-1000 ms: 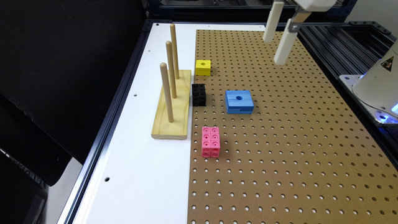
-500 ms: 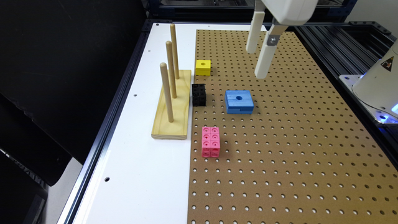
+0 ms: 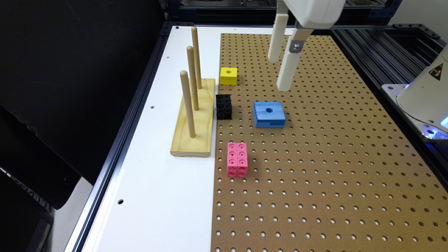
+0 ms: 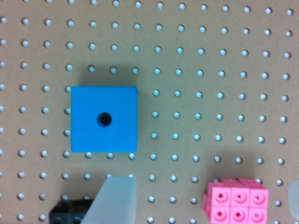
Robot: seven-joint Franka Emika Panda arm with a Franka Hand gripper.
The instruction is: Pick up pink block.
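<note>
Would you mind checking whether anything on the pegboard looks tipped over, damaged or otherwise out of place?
Nothing stands out. The pink block, black block, blue block and yellow block all sit flat on the pegboard, apart from each other. The wooden peg stand lies flat with its pegs upright.

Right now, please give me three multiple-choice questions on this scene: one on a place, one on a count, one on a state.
1. On what does the pink block lie?
A. the brown pegboard
B. the wooden peg stand
C. the blue block

2. How many upright pegs does the wooden peg stand carry?
A. two
B. three
C. five

3. How is the gripper placed?
A. shut on the pink block
B. resting on the yellow block
C. open in the air, holding nothing

Answers:
1 A, it sits flat on the holed board near the white strip.
2 B, three dowels stand in a row.
3 C, the jaws are spread above the board, apart from every block.
</note>
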